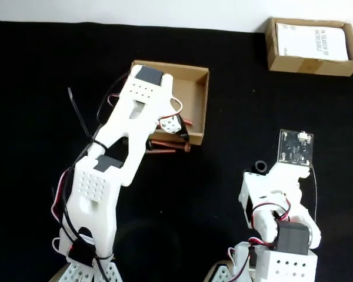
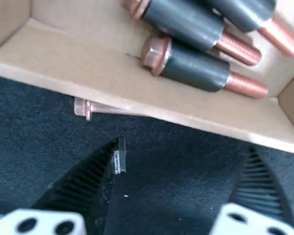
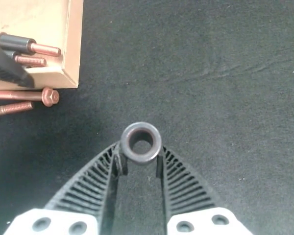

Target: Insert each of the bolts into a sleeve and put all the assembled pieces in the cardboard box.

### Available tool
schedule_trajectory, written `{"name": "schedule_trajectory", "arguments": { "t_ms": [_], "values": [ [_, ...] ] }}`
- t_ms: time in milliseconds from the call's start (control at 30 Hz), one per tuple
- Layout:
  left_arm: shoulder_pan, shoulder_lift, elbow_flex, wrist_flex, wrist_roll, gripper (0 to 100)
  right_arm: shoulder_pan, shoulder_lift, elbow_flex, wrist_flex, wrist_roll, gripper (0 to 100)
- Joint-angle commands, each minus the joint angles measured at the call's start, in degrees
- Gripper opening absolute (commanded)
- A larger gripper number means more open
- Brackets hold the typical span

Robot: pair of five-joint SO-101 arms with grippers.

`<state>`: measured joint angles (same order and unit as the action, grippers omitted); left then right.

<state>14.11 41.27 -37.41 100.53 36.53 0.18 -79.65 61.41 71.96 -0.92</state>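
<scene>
Just outside the box (image 2: 137, 83), left pincer (image 2: 184, 149) hangs released over the tabletop (image 2: 39, 147). 3 sleeved bolts (image 2: 191, 63) lie inside the box; 2 bare bolts (image 3: 24, 95) lie just outside. Right pincer (image 3: 140, 154) grasps 1 upright sleeve (image 3: 140, 142), well apart from the box.

— Any writing here you can actually read?

— Not really. There's dark print along one edge of the white leaflet (image 1: 313, 41) lying in the shallow cardboard tray (image 1: 309, 66) at the far corner of the desk (image 1: 235, 88).

— What does it say?

— Can't tell; the letters are too small to make out. Nothing else legible.
</scene>
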Motion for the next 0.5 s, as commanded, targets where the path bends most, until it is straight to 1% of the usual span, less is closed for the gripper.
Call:
{"name": "schedule_trajectory", "arguments": {
  "t_ms": [0, 100, 300, 467],
  "values": [
    [-1.6, 0.9, -0.5, 0.4, -0.4, 30, -0.3, -0.1, -2.9, -0.4, 0.4, 0.7],
    [-2.3, 3.1, 0.4, 0.6, -0.4, 29, -0.3, -0.1, -2.9, -0.4, 0.4, 0.7],
    [-1.9, 4.0, 9.1, -0.2, -0.4, 29, -0.2, -0.1, -2.9, -1.1, 0.3, 0.7],
    [-3.6, 4.0, 16.0, -8.5, -0.5, 29, -0.1, -0.1, -2.9, -1.6, 0.3, 0.7]
  ]
}}
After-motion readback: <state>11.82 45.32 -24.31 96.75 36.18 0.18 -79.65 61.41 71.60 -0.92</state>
